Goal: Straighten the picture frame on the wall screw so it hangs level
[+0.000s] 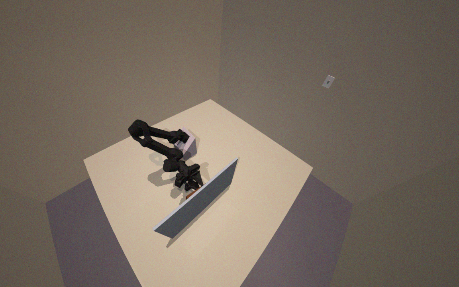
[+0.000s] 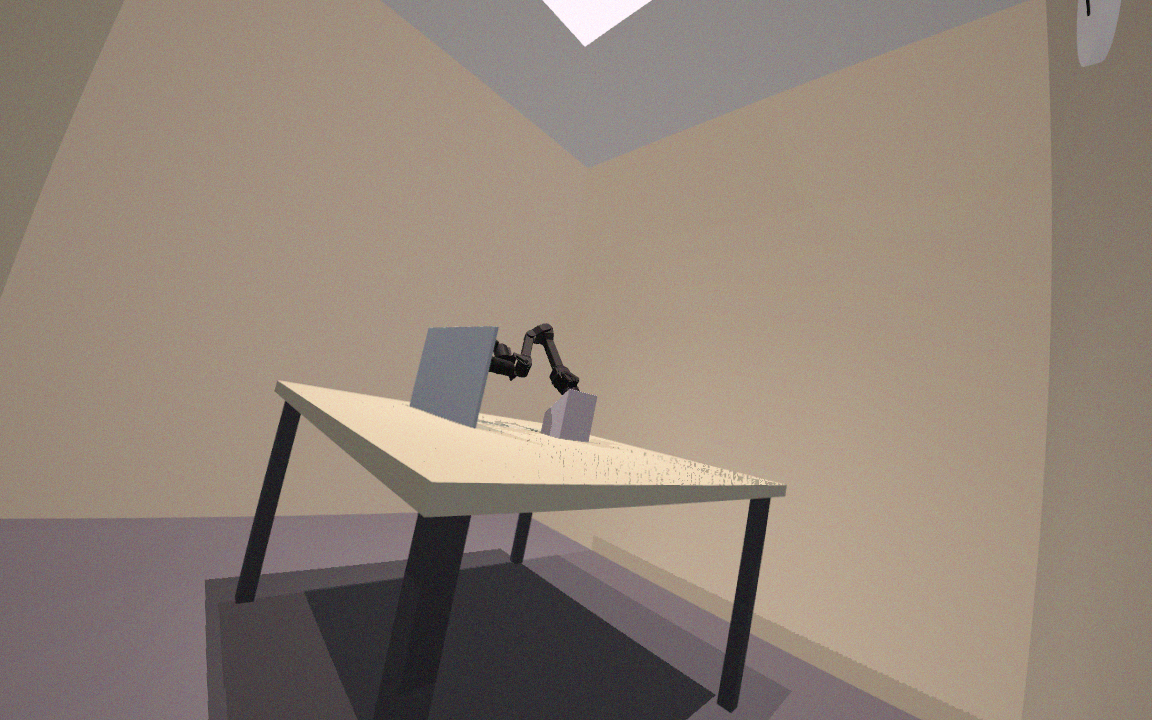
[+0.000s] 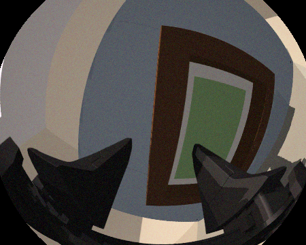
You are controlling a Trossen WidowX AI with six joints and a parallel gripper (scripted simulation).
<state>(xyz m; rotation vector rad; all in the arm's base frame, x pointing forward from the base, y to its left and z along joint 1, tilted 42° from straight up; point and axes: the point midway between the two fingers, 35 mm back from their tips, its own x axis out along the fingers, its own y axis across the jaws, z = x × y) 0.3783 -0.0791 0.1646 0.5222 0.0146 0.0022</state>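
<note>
A picture frame [image 3: 171, 109] [image 1: 191, 194] with a dark brown border, a grey mat and a green picture hangs on the grey-blue wall panel [image 3: 122, 73] [image 1: 195, 207] [image 2: 450, 371]. The panel stands upright on the table. In the wrist view the frame fills the middle and looks turned on its side and slightly tilted. My gripper [image 3: 163, 146] [image 1: 195, 183] [image 2: 492, 360] is open and empty, close in front of the frame. In the wrist view its two fingertips lie either side of the frame's nearer long bar. The screw and the notched strip are hidden behind the frame.
The arm's pale lavender base block [image 1: 188, 144] [image 2: 571, 416] sits on the beige table [image 1: 259, 178] [image 2: 473, 465] behind the arm. The panel's back side faces the exterior view. A light switch [image 1: 328, 81] is on the far room wall.
</note>
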